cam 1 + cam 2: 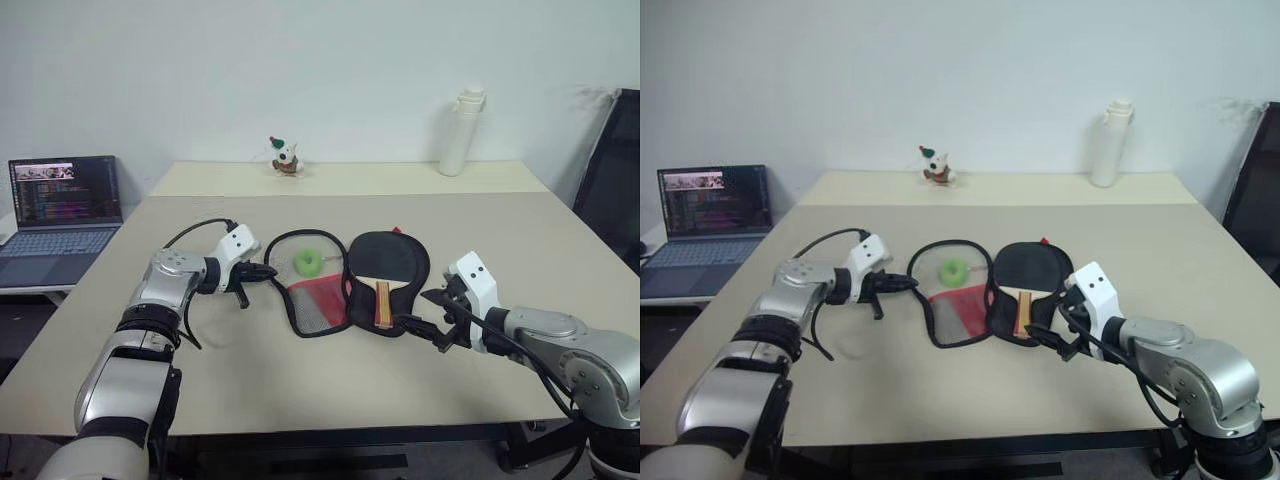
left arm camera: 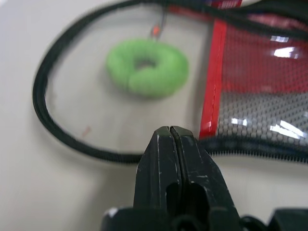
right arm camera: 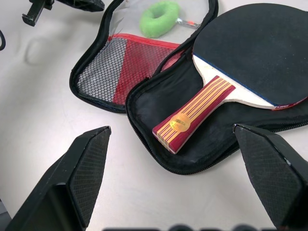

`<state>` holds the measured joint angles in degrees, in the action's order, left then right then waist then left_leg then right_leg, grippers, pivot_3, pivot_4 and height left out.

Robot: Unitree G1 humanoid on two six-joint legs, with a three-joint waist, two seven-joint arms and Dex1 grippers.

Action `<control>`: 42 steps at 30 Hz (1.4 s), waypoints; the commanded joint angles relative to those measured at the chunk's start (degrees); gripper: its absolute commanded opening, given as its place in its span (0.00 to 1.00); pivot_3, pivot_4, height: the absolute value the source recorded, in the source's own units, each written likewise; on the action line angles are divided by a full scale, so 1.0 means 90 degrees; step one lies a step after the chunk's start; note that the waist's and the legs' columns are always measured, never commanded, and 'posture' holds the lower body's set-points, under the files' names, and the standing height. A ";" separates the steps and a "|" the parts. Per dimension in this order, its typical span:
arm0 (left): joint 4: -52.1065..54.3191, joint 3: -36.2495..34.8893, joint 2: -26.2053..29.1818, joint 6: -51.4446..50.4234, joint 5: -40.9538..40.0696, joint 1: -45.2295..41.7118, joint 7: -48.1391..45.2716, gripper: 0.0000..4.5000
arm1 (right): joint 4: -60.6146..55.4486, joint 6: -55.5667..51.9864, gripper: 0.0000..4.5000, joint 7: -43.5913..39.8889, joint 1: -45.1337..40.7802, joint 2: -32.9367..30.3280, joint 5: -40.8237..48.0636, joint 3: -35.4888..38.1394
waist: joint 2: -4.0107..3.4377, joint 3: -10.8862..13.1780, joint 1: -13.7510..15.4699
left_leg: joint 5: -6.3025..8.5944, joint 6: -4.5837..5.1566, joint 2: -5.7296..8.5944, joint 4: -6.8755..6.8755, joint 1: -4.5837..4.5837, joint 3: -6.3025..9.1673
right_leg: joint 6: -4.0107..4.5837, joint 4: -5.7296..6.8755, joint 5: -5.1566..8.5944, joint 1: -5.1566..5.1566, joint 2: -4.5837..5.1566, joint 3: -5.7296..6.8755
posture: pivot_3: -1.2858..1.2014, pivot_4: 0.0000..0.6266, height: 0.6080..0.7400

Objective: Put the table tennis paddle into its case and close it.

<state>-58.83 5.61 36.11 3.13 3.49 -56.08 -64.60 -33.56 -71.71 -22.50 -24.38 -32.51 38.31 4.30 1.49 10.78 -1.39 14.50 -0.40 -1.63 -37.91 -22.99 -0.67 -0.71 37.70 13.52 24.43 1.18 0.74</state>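
Observation:
The case (image 1: pixel 318 303) lies unzipped and spread flat at the table's middle. Its left flap shows a red mesh pocket (image 3: pixel 103 72), and a green ring (image 2: pixel 147 67) lies on it. The table tennis paddle (image 1: pixel 385 258) rests black face up in the case's black right half, with its striped handle (image 3: pixel 192 115) toward me. My left gripper (image 1: pixel 272 271) is shut and empty, its tip at the left rim of the flap. My right gripper (image 1: pixel 420 310) hangs open just in front of the case's near end, in line with the handle, holding nothing.
At the far left an open laptop (image 1: pixel 62 205) stands on a lower desk. A white bottle (image 1: pixel 461 133) and a small toy figure (image 1: pixel 286 158) stand on the farther table. A black chair (image 1: pixel 615 170) is at the right edge.

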 commanded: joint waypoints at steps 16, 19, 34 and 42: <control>-0.0250 -0.0243 -0.0727 0.0165 -0.0147 0.0313 0.0740 0.00 | -0.0174 0.0059 1.00 0.0022 -0.0095 0.0020 0.0057 0.0009 | 0.0002 -0.0001 0.0013 | 0.0000 0.0000 0.0001 -0.0005 0.0001 0.0001 | 0.0000 0.0004 0.0000 -0.0003 0.0004 -0.0003 | 0.52 0.24 1.00; -0.0421 -0.0203 -0.0925 0.0231 -0.0067 0.0211 0.0851 0.00 | -0.0195 0.0050 1.00 0.0037 -0.0088 0.0033 0.0064 0.0008 | 0.0002 -0.0002 0.0048 | 0.0000 0.0000 0.0005 -0.0006 0.0005 0.0001 | 0.0000 0.0007 0.0000 -0.0009 0.0003 0.0002 | 0.52 0.24 1.00; -0.0629 -0.0127 -0.2183 0.0669 -0.0042 -0.1371 0.0792 0.00 | -0.0226 0.0058 1.00 0.0111 0.0054 -0.0058 0.0029 0.0173 | 0.0006 -0.0001 0.0144 | 0.0000 0.0000 0.0012 -0.0011 -0.0002 -0.0007 | -0.0001 0.0000 -0.0001 -0.0013 0.0003 0.0005 | 0.52 0.24 1.00; -0.1429 -0.0024 -0.2993 0.0858 0.0256 -0.1941 0.1455 0.00 | -0.0238 0.0051 1.00 0.0198 0.0087 -0.0253 -0.0024 0.0390 | 0.0007 0.0000 0.0123 | 0.0000 0.0000 0.0010 -0.0009 0.0002 -0.0012 | -0.0001 0.0000 0.0000 -0.0011 -0.0002 0.0003 | 0.52 0.24 1.00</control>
<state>-71.59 5.39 9.57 9.47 5.37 -71.49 -52.82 -33.63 -71.76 -20.97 -23.52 -34.01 38.23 5.81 1.56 10.78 -0.29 14.50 -0.40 -1.54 -37.99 -22.98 -0.77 -0.72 37.70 13.52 24.33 1.15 0.77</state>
